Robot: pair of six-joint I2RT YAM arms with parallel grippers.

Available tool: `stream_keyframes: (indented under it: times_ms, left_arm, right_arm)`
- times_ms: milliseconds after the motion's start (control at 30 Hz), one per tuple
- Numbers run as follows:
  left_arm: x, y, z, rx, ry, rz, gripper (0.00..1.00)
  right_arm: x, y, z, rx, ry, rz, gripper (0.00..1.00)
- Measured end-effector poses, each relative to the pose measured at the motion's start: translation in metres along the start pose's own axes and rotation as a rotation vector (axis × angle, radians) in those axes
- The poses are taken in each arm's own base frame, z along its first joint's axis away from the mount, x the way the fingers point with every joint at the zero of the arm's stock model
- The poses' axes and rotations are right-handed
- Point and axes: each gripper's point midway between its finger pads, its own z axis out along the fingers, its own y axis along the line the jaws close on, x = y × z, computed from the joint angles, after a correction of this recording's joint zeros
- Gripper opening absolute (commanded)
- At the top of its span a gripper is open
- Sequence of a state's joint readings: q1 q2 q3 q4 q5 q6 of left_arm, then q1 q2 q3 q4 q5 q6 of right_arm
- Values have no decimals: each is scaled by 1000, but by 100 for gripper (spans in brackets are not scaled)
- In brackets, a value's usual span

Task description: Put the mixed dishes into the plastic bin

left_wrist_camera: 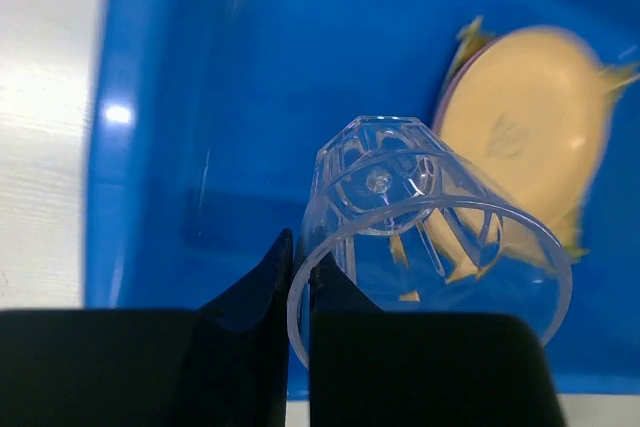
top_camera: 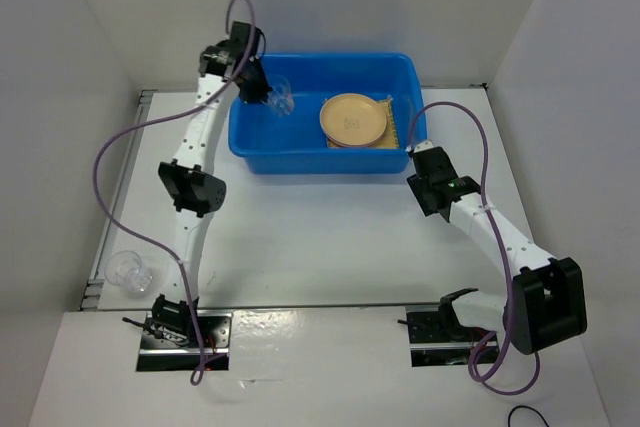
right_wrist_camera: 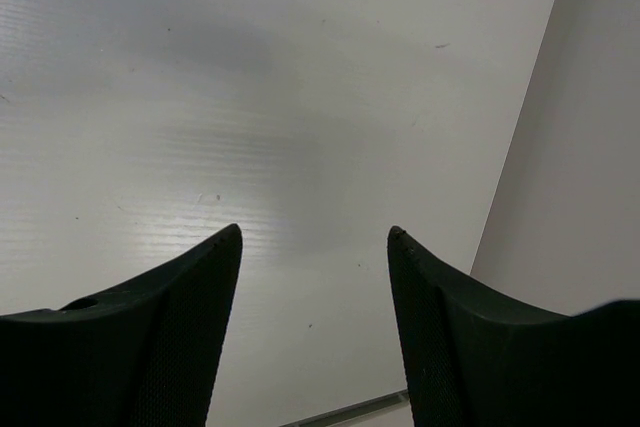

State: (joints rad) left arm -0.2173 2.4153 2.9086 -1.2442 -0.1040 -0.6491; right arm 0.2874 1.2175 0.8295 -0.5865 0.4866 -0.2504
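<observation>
Left gripper (left_wrist_camera: 300, 255) is pinching the rim of the small clear cup (left_wrist_camera: 420, 217), its two dark fingers closed nearly together on the thin wall. It is holding the cup tilted over the left end of the blue bin (top_camera: 300, 152), base pointing into the tub. Inside the bin, toward its right end, the yellow-tan plate (top_camera: 353, 118) is sitting on the woven mat (top_camera: 393, 123), whose edge is showing along the plate's right side; a thin pink rim is peeking out beneath the plate. Right gripper (right_wrist_camera: 315, 247) is hanging just beside the bin's near right corner with its jaws spread wide, gripping nothing. Another clear cup (top_camera: 131, 269) is standing on the table (top_camera: 330, 237) at the near left.
</observation>
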Motion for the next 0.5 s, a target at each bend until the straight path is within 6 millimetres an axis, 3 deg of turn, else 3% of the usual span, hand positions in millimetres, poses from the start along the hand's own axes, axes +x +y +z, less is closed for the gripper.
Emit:
stream_keyframes:
  times_ms: [100, 200, 500]
  left_arm:
    - [45, -3, 37, -64, 104, 77, 0]
    - [71, 3, 61, -110, 170, 110, 0]
    - [107, 42, 94, -237, 290, 142, 0]
  right_arm:
    - [-1, 0, 0, 1, -3, 2, 65]
    - [-1, 0, 0, 1, -5, 2, 65]
    - [-2, -2, -2, 3, -14, 9, 64]
